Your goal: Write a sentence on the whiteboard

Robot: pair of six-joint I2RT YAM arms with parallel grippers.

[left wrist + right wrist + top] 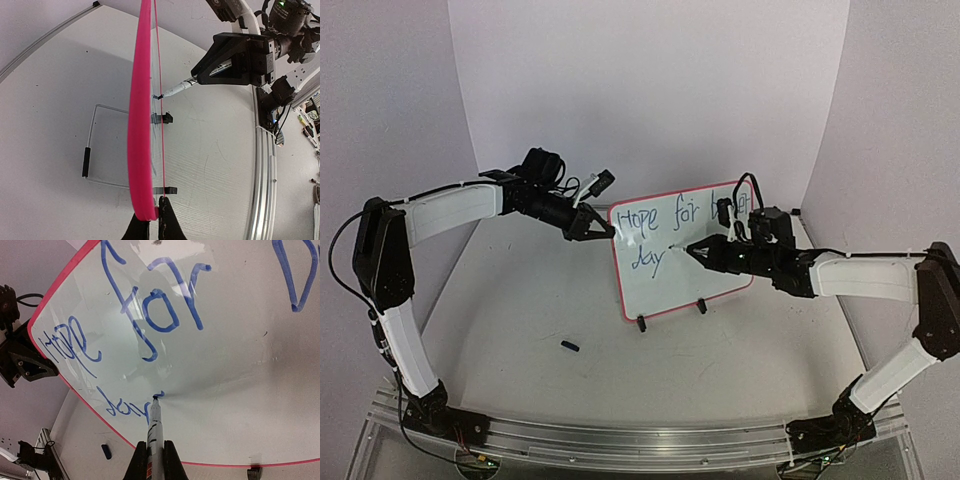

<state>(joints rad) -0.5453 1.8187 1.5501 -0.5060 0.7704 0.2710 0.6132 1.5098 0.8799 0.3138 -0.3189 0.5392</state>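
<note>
- Left gripper is clamped on the whiteboard edge: brace it rigid
- Right gripper grasps the marker; use light, even tip pressure finishing line 2 of the sentence

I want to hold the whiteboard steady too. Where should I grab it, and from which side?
Pinch the whiteboard by its pink frame at a side edge, coming from the side, one finger in front, one behind. It stands upright on clip feet and is thin, so an edge fits. The left pincer grips one edge like that, clear of the sentence.
</note>
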